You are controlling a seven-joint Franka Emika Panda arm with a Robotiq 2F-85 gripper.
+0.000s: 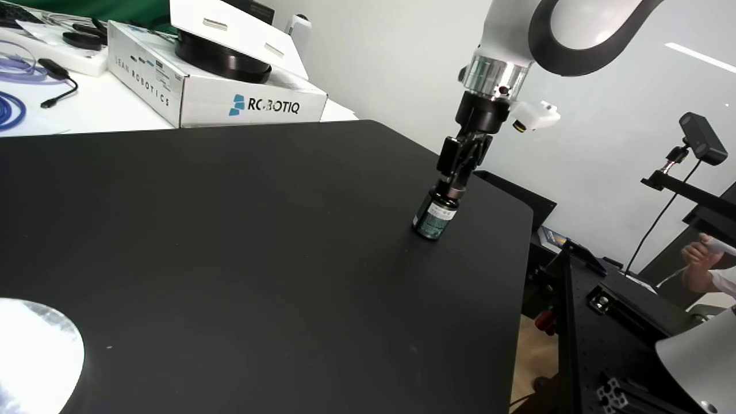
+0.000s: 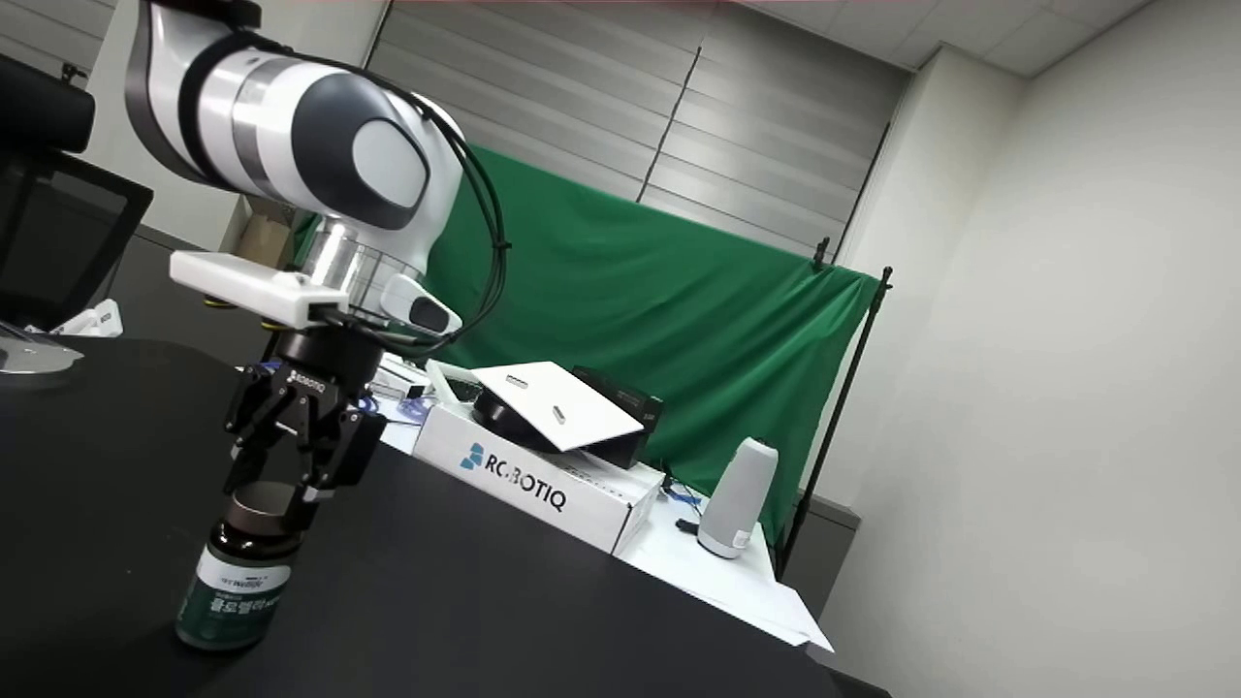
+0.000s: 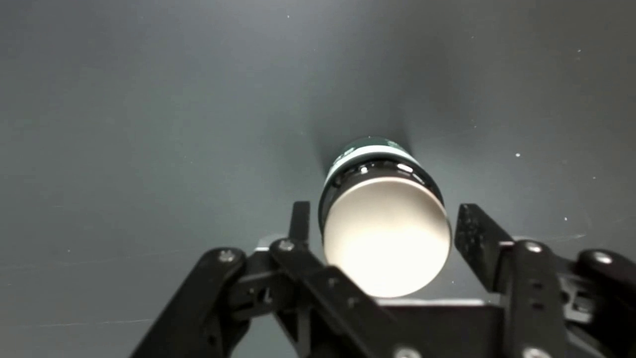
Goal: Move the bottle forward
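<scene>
The bottle (image 1: 435, 219) is small, with a green lower body, a white label band and a dark shiny shoulder. It stands upright on the black table in both exterior views (image 2: 233, 599). In the wrist view its pale, glare-lit cap top (image 3: 387, 238) fills the space between the fingers. My gripper (image 3: 382, 216) is open, with one finger on each side of the cap. A narrow gap shows on both sides in the wrist view. In both exterior views the gripper (image 1: 452, 181) points down from above, its fingertips at cap height (image 2: 270, 494).
The black table (image 1: 259, 259) has its edge close beyond the bottle. A white Robotiq box (image 1: 253, 106) stands on a white table behind, also in an exterior view (image 2: 533, 485). A white rounded object (image 1: 34, 356) is at the near left corner.
</scene>
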